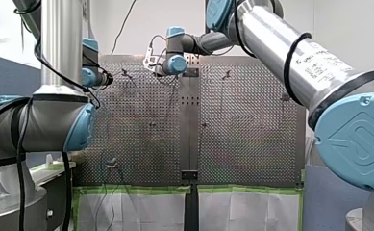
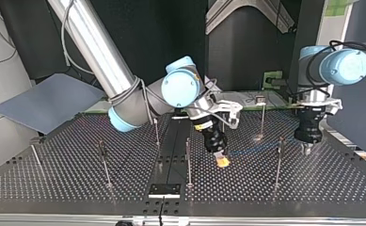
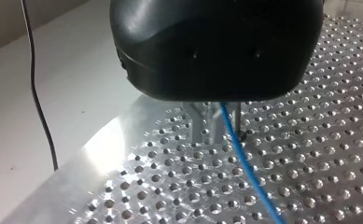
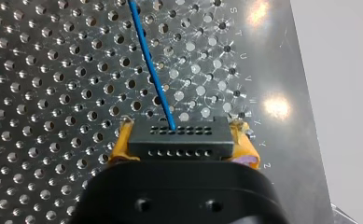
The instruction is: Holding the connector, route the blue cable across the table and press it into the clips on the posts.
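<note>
Connector [image 4: 179, 136], black and pierced with two rows of small holes, was clamped between the yellow pads [image 4: 245, 150] of the right claw [image 4: 181, 142], which was closed on its two ends. From the connector's far face the blue cable [image 4: 153, 70] was led away low over the perforated bench [image 4: 39, 93].

In the top view the right claw [image 2: 223, 161] was seen tilted down near the bench's middle, with its pads close above the surface. The blue cable [image 2: 260, 150] was stretched from it toward the view's right to the left claw [image 2: 306, 149], which was held upright near the bench's edge. In the left wrist view the blue cable [image 3: 249, 168] was seen coming out from under the left claw [image 3: 214, 125]. Whether it was gripped there, or how far that claw was open, could not be told.

Thin posts [image 2: 156, 129] were set upright about the bench. One [image 2: 188, 160] was placed just beside the right claw, at its left in the top view. Another [image 2: 277, 162] was stood between the two claws, and the cable's line was crossed by it in that view; contact with its clip could not be judged. A third [image 2: 262, 117] was placed behind the cable. A black plate [image 2: 164, 189] was fixed at the near edge, and a black wire [image 3: 39, 102] was hung beside the bench.
</note>
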Controlling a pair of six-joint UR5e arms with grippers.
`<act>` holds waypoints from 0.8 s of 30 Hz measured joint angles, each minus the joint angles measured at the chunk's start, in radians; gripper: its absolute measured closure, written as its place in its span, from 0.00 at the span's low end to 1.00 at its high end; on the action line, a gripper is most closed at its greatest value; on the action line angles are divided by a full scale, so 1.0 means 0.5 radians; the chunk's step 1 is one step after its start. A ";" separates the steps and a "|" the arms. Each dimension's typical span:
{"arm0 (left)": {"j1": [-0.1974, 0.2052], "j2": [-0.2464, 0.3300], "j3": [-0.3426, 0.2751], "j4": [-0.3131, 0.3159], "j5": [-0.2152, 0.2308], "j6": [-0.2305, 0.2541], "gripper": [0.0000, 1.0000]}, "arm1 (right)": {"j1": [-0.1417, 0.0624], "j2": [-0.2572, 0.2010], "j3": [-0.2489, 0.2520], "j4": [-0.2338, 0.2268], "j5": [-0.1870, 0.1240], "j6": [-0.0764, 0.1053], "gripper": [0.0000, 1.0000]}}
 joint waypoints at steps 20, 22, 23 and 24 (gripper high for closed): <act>-0.050 0.319 -0.143 -0.383 -0.174 0.343 0.00 | 0.008 -0.042 0.002 0.112 0.233 -0.035 1.00; -0.062 0.348 -0.147 -0.418 -0.153 0.361 0.00 | 0.008 -0.043 0.002 0.127 0.262 -0.041 1.00; -0.066 0.358 -0.148 -0.433 -0.146 0.365 0.00 | 0.009 -0.043 0.002 0.133 0.270 -0.042 1.00; -0.069 0.366 -0.149 -0.456 -0.139 0.369 0.00 | 0.009 -0.043 0.002 0.139 0.277 -0.044 1.00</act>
